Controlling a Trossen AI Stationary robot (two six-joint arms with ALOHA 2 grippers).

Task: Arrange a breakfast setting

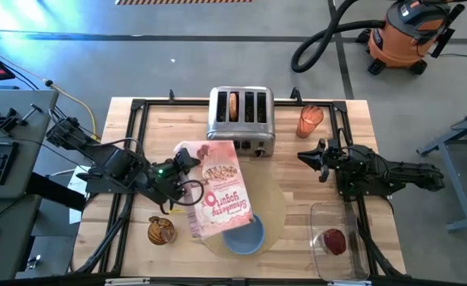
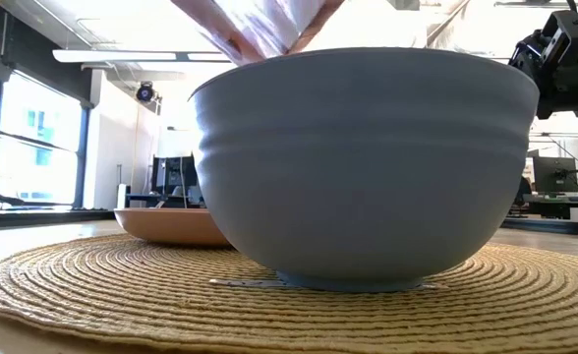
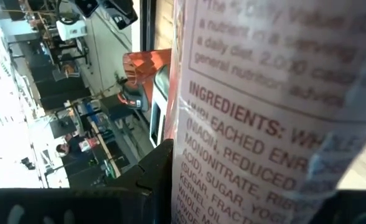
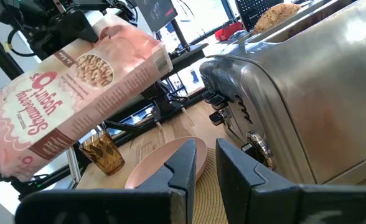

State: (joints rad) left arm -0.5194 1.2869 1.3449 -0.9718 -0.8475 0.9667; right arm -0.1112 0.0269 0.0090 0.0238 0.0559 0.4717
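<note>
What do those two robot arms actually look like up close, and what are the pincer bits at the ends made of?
Both arms are dark, nearly black, built from chunky jointed segments. The left arm shows a small green light near its wrist and thin dark cables looping beside the left tool. The right arm ends in the right tool, whose two fingers are flat, matte black, angular blades.

Steel toaster (image 1: 241, 121) at table's far edge; orange cup (image 1: 310, 121) just beside.

Both arms are dark and jointed, the left arm (image 1: 110, 163) showing a small green light.
</note>
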